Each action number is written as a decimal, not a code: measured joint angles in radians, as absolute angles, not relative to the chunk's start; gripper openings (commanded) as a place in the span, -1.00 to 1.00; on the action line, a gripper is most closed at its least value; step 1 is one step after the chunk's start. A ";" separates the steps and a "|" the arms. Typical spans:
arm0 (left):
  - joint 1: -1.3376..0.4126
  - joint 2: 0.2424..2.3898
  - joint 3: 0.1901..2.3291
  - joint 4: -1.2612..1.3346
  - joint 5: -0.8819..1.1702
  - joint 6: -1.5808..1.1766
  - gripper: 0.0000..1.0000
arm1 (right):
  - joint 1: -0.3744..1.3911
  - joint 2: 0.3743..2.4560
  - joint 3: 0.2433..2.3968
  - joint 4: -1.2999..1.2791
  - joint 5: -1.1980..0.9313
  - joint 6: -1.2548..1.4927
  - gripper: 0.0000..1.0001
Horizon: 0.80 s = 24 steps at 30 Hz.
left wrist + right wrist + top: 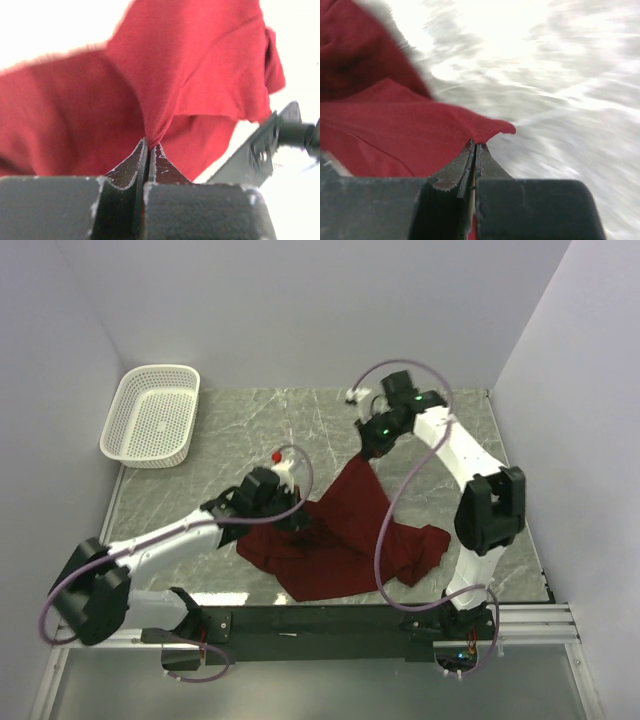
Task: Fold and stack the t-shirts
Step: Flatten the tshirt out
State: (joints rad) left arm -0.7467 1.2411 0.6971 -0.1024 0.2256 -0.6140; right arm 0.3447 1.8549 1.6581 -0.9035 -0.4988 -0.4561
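One maroon t-shirt lies crumpled on the marble table, near the front middle. My left gripper is shut on a pinch of its cloth at the left side; in the left wrist view the fabric rises from the closed fingertips. My right gripper is shut on a corner of the shirt and holds it lifted toward the back; in the right wrist view the red cloth runs into the closed tips. No neck label shows.
A white mesh basket stands at the back left corner. Grey walls close the table on three sides. Bare marble shows between basket and shirt.
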 measured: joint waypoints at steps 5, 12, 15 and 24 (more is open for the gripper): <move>-0.667 1.470 0.952 -0.090 0.226 -0.538 -0.99 | 0.303 1.803 1.763 -0.865 -0.346 -0.465 -1.00; -0.569 1.869 1.394 -0.129 0.253 -0.479 -0.99 | 0.295 1.844 1.898 -0.769 -0.149 -0.470 -1.00; -0.541 1.994 1.529 -0.142 0.261 -0.472 -0.99 | 0.289 1.873 1.959 -0.722 -0.088 -0.482 -1.00; -0.482 2.263 1.842 -0.155 0.264 -0.494 -0.99 | 0.286 2.061 2.137 -0.604 0.084 -0.515 -1.00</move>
State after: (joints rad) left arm -0.4824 2.2627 1.8423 -0.1547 0.2642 -0.4942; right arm 0.2863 2.0609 2.1372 -0.6041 0.0837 -0.5152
